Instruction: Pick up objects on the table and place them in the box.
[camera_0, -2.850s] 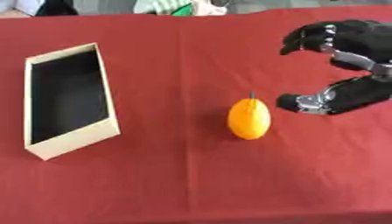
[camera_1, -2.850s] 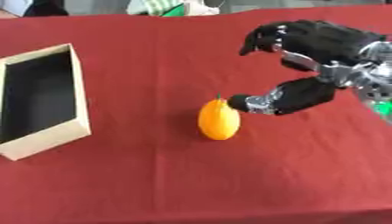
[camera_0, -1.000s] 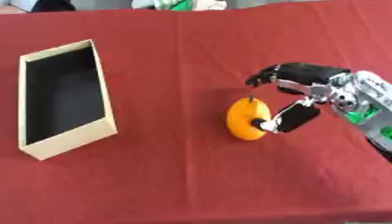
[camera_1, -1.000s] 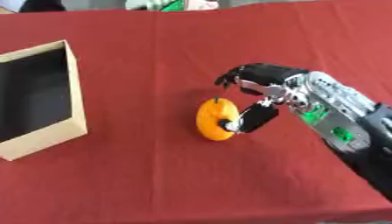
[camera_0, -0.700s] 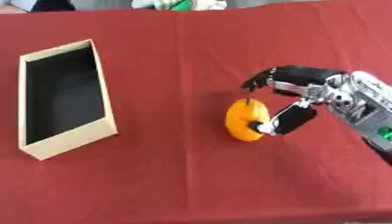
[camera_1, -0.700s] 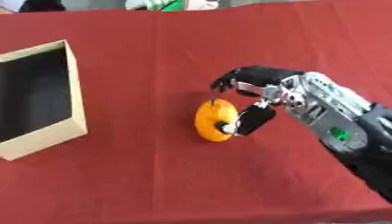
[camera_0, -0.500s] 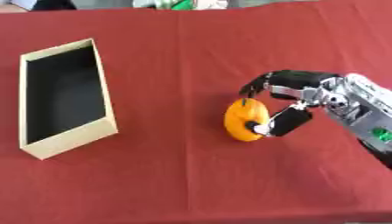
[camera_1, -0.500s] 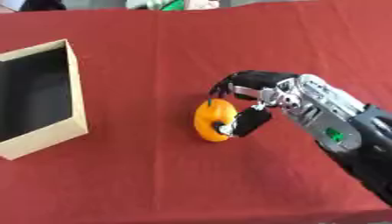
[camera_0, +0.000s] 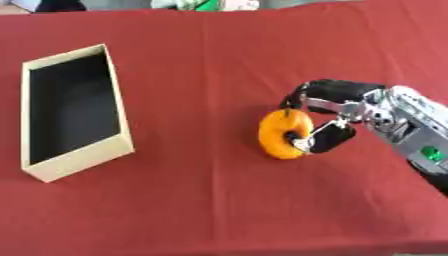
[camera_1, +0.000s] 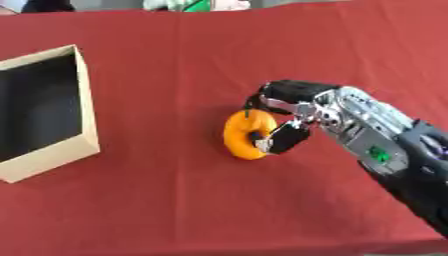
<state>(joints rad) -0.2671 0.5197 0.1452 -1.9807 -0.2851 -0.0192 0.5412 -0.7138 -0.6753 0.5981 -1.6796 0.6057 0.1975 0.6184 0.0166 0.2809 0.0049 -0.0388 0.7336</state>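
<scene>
Red tablecloth (camera_0: 219, 200), tan box (camera_0: 74, 110), right robot hand (camera_0: 328, 117) clasping orange fruit (camera_0: 280, 135)

A red cloth (camera_0: 219, 210) covers the whole table.

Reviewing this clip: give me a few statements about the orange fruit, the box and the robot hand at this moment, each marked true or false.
1. The right robot hand has fingers and thumb curled round the orange fruit. True.
2. The orange fruit lies inside the box. False: it is on the red tablecloth, to the box's right.
3. The box is open at the top, with nothing visible inside. True.
4. The left robot hand holds the box. False: no left hand is in view.
</scene>
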